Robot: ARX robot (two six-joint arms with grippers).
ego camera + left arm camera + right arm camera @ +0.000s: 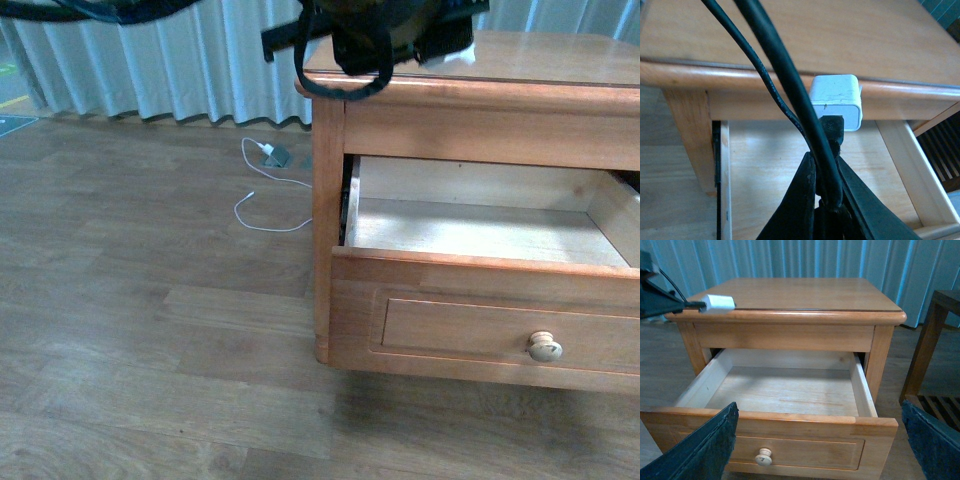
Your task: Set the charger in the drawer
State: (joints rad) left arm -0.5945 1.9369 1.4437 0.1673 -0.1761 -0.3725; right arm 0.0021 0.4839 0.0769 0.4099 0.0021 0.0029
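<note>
The charger (836, 100), a small white block with a stiff black cable, hangs over the front edge of the cabinet top, above the back of the open drawer (765, 170). My left gripper (822, 167) is shut on the black cable just behind the block. In the front view the cable loop (350, 85) dangles under the left gripper (390, 30) at the cabinet's left corner. The right wrist view shows the charger (719, 301) at the top's left edge and the drawer (790, 417) pulled far out, its pale inside bare. My right gripper (818, 410) is open in front of the drawer front.
The honey-brown cabinet (325, 250) stands on a wood floor. A white plug with a thin white cable (265, 152) lies on the floor by the light blue curtain (150, 60). A dark wooden slatted rack (935, 340) stands right of the cabinet.
</note>
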